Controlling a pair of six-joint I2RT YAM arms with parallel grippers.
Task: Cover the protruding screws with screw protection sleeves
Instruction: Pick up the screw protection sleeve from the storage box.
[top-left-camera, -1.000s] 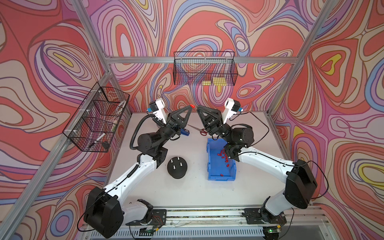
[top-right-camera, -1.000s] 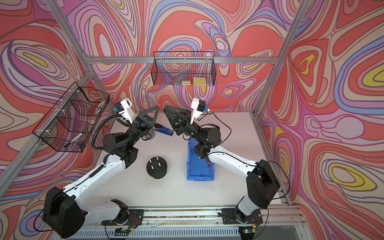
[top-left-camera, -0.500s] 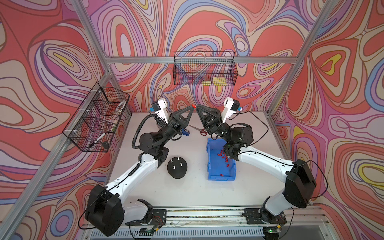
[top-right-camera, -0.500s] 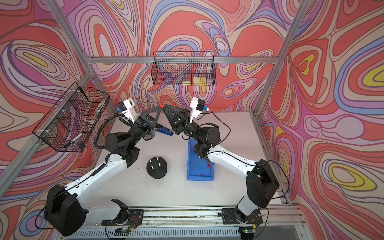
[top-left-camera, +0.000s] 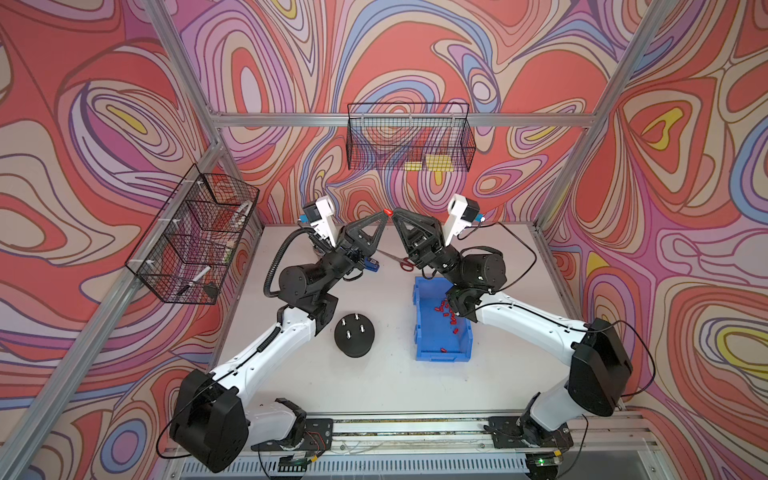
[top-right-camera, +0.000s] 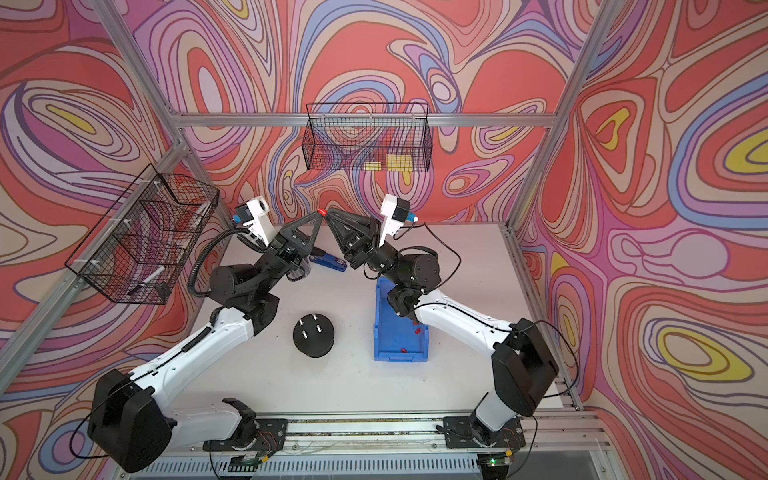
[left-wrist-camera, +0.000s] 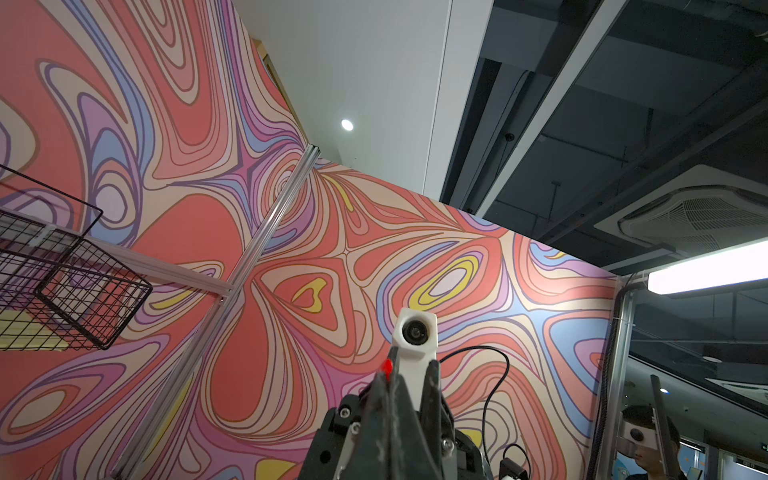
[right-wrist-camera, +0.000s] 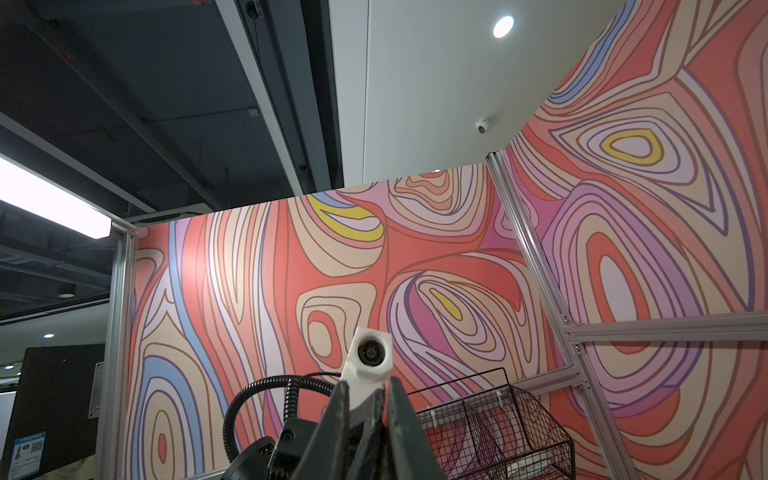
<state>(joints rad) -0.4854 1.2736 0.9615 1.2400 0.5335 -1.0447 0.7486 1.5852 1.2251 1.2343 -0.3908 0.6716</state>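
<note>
Left end effector (top-left-camera: 383, 213), probably around sleeve (top-left-camera: 388, 212)

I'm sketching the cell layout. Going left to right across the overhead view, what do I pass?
Wire basket on the side wall → black round base with the screws → raised red sleeve → blue bin.

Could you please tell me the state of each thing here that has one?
left end effector: shut on a red sleeve
right end effector: slightly open, empty
protruding screws: upright, all uncovered
blue bin: upright, holding loose sleeves
</note>
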